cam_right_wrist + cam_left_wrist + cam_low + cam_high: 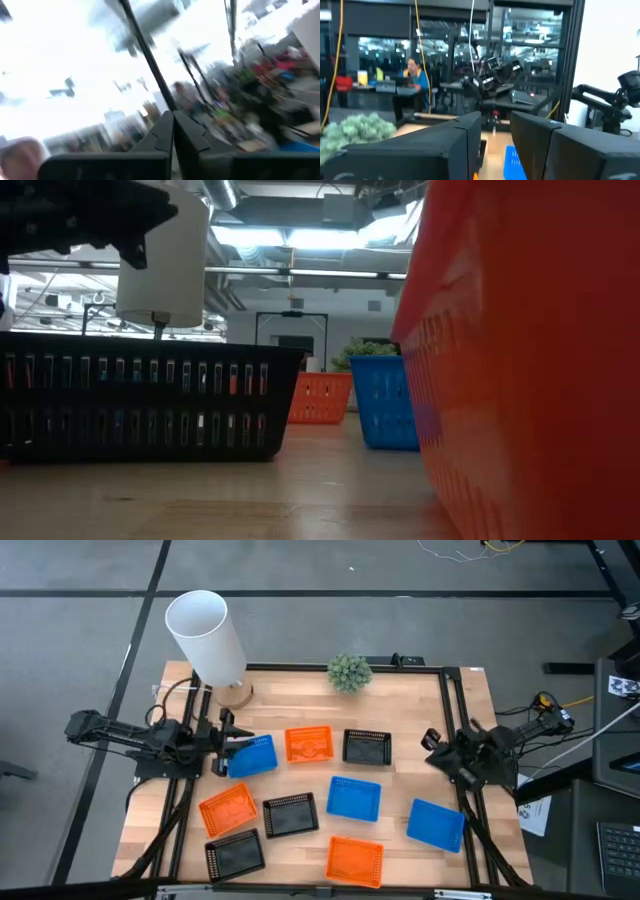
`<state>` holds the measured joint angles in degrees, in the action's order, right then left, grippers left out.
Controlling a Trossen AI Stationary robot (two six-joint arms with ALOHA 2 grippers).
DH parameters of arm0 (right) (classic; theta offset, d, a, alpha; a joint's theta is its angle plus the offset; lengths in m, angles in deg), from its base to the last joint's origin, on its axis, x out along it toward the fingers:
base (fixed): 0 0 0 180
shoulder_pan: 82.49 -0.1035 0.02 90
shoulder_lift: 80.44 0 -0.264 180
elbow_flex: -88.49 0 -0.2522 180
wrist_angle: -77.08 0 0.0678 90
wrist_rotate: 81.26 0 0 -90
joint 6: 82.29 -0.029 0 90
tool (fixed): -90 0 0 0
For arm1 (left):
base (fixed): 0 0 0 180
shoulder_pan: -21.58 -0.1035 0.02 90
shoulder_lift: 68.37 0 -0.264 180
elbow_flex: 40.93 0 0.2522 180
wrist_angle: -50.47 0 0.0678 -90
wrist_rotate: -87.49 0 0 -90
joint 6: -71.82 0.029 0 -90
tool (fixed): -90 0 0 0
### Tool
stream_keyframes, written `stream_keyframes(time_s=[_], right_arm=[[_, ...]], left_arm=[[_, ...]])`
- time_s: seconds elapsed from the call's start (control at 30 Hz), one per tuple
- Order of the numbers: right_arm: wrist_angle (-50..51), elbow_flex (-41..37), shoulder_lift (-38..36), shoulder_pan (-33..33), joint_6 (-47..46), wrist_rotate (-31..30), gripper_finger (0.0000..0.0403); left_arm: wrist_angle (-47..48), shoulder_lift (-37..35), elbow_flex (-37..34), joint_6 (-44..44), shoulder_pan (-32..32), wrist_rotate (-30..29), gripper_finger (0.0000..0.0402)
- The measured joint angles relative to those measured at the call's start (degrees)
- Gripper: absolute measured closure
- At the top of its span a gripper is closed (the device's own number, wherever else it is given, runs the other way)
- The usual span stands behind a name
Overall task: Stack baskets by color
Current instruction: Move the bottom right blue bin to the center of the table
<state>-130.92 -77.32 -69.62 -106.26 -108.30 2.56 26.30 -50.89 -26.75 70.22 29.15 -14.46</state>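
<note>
From the overhead view I see my left end effector point(228, 747) over the near edge of a blue basket point(252, 756); its fingers stand apart well above that basket's rim. The left wrist view adds what overhead cannot: the two dark fingers point(415, 150) with a clear gap between them, a sliver of blue point(514, 162) showing through, and a seated person point(416, 80) in the room beyond.

Just past that end effector, away from the left arm, an orange basket point(309, 744) and a black basket point(367, 747) continue the row. Nearer the front edge of the surface point(400, 700) lie another orange basket point(227, 810), two black ones point(290, 815) point(235, 855), a blue one point(354, 798) and a third orange one point(355, 861).

My right end effector point(433, 745) is moving high above the table, to the right of the black basket in the row, narrow; its wrist view shows fingers point(160, 142) pressed together. The last blue basket point(436, 823) lies in front of it.

The low view alone shows mesh walls side-on: black point(140, 400) and orange point(530, 370) close up.
</note>
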Motion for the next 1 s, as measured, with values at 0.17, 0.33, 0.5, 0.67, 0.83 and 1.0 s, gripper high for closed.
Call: stream_keyframes(time_s=[0.17,0.33,0.5,0.67,0.83,1.0], right_arm=[[1.06,-0.02,1.67,-0.93,3.8,2.4,0.0389],[1.7,4.82,7.65,-2.44,4.12,5.23,0.0389],[12.48,21.75,17.99,-5.06,10.36,13.07,0.0389],[34.5,41.16,32.73,-9.59,9.79,10.12,0.0389],[67.57,58.6,46.4,-11.04,1.69,-1.23,0.0389],[90.37,68.99,56.87,-11.04,-7.24,-4.53,0.0389]], left_arm=[[-1.39,0.03,0.0,-10.04,0.0,0.43,0.0304],[-0.54,0.08,0.0,-14.01,0.0,4.25,0.0304],[0.24,0.6,0.0,-12.12,0.0,4.9,0.0304],[0.22,0.62,0.0,-6.04,0.02,4.63,0.0304],[0.2,0.62,0.0,-2.45,0.0,4.57,0.0304],[0.2,0.62,0.0,-2.44,0.02,4.57,0.0304]])
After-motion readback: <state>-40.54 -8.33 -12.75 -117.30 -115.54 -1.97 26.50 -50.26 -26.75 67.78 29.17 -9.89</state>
